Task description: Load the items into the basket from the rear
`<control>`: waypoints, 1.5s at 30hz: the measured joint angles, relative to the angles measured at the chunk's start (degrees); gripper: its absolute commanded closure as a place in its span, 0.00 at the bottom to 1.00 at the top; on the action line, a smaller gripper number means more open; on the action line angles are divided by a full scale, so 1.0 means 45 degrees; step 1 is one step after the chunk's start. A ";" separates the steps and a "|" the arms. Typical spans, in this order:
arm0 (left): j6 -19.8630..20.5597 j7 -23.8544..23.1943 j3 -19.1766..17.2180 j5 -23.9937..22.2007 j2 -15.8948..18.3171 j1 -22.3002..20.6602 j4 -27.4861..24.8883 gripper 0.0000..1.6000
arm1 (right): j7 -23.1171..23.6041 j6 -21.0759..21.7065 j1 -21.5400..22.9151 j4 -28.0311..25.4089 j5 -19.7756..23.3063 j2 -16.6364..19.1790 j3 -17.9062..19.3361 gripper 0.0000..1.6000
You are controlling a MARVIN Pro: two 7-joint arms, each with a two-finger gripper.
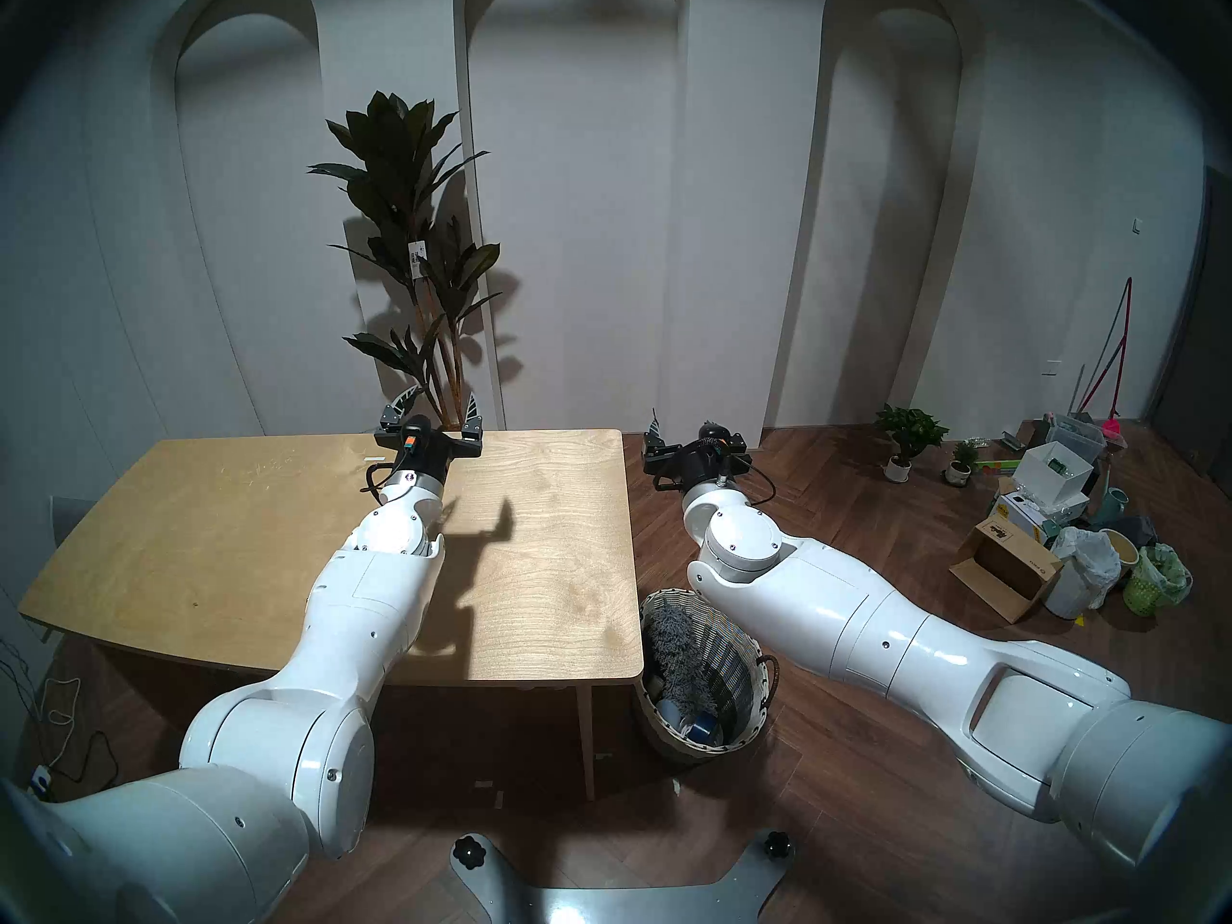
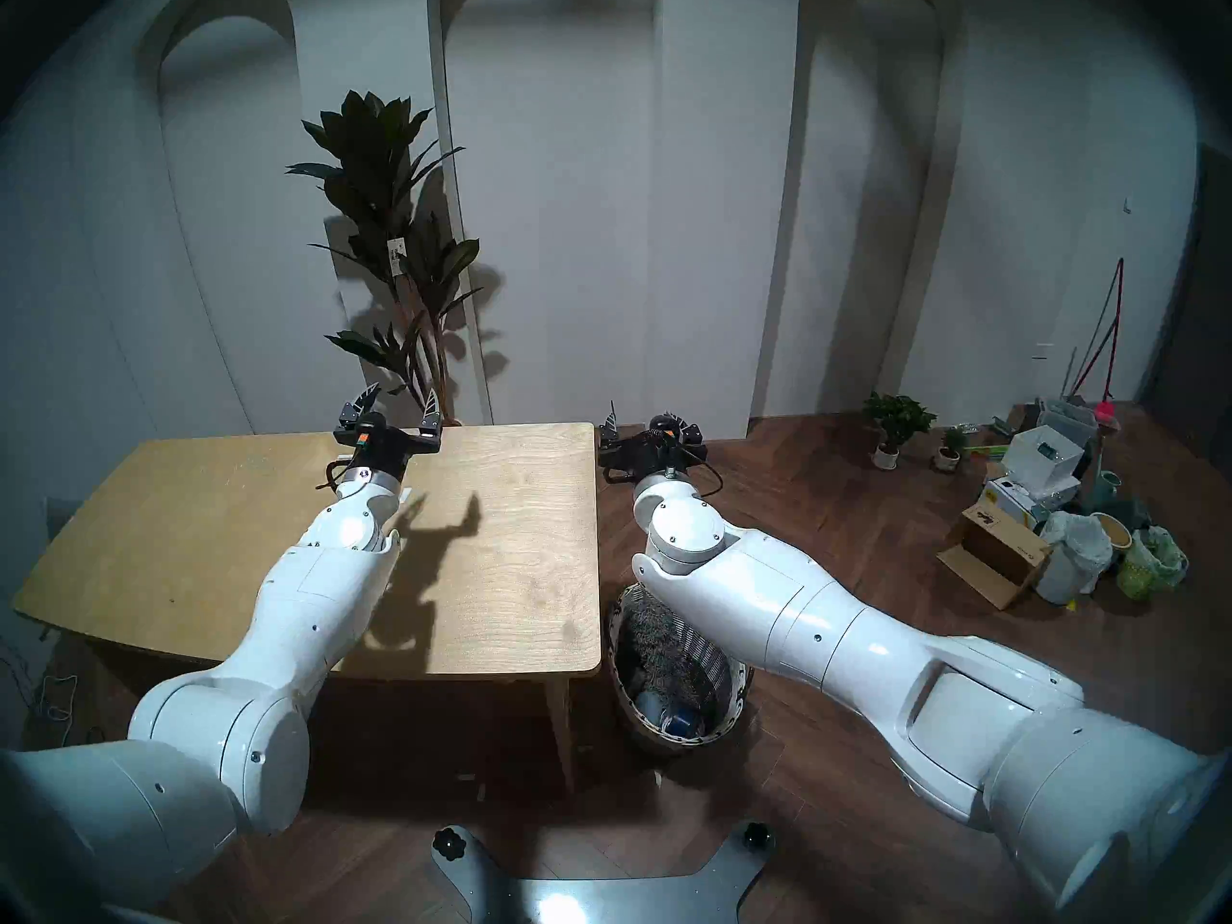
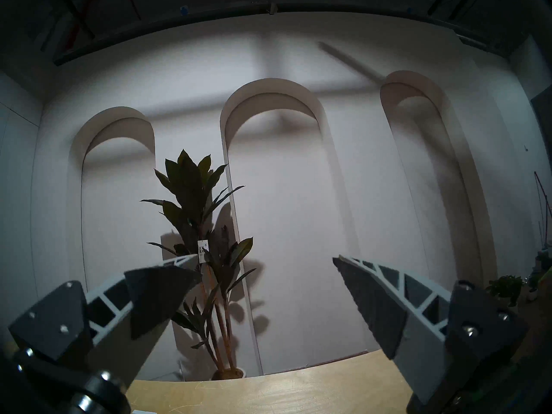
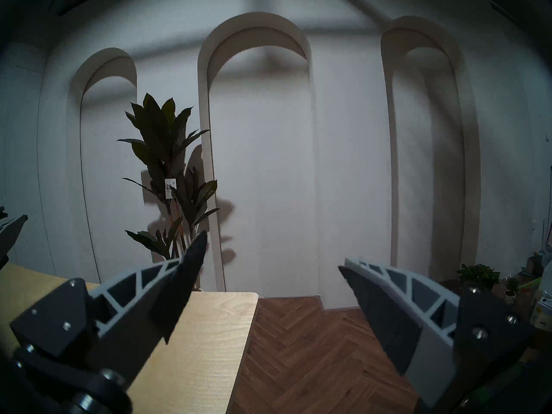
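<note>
Hovering wide and empty, the left claw and right claw are idling while the fluffy grey microfibre duster is lying in the striped round wicker basket, beside the pale wooden table, so retreating slowly seems wisest.

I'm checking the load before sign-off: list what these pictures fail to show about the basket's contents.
- Basket floor, both head views: the right arm hides the far rim.
- Duster: lower end buried.
- Blue thing at the bottom: too dark to identify.
- Bottle: not found.
- Wrist views: basket out of frame.
</note>
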 measured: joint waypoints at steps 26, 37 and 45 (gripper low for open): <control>0.1762 -0.1051 -0.0446 -0.1347 -0.0291 0.2197 -0.3827 0.00 | -0.0824 0.1057 0.0117 0.0118 -0.0039 -0.0580 -0.0042 0.00; 0.3975 -0.1334 -0.0656 -0.1833 -0.0143 0.3506 -0.5661 0.00 | -0.1057 0.1278 0.0143 0.0233 0.0001 -0.0631 0.0111 0.00; 0.5741 -0.1558 -0.0700 -0.2203 -0.0107 0.4101 -0.6893 0.00 | -0.0902 0.1258 0.0167 0.0311 0.0018 -0.0539 0.0170 0.00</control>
